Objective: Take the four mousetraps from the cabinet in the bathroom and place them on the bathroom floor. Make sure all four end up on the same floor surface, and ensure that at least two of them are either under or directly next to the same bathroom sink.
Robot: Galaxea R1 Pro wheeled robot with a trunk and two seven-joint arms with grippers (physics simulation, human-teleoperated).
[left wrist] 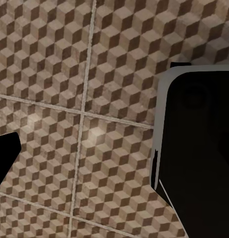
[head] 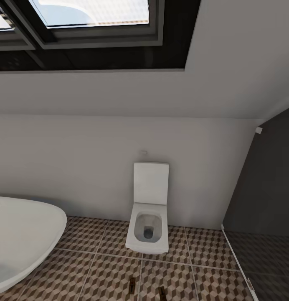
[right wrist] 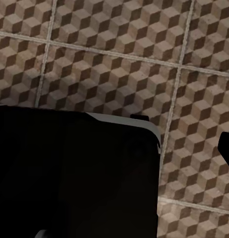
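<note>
**Robot:** Tiles first, right under both wrists: the bathroom floor point(left wrist: 70, 99), cube-patterned, pale grout lines, with a dark slab of my own body over part of each wrist view. A black tip shows at one edge of each picture, the left gripper point(left wrist: 5, 153) and the right gripper point(right wrist: 227, 148). Whether either pair of jaws is apart or together, I cannot tell. Nothing shows held in them.

**Caller:** And the mousetraps?

**Robot:** From the head, low at about 6 o'clock, two small brown pieces lie on the floor: one mousetrap point(head: 133, 284) and a second mousetrap point(head: 162, 291) just beside it. Too small to be sure, but that is my reading.

**Caller:** Further out?

**Robot:** Bathtub point(head: 23, 238) at 8 o'clock, toilet point(head: 148, 217) ahead at 12 against the grey wall, skylight point(head: 90, 16) high at 11, dark glass partition point(head: 265, 200) at 3.

**Caller:** Risks?

**Robot:** Plenty. Those two pieces sit close to my base, so rolling forward could run over or scatter them. And with the sink not among these things, I judge the traps may lie too far from it to count.
</note>
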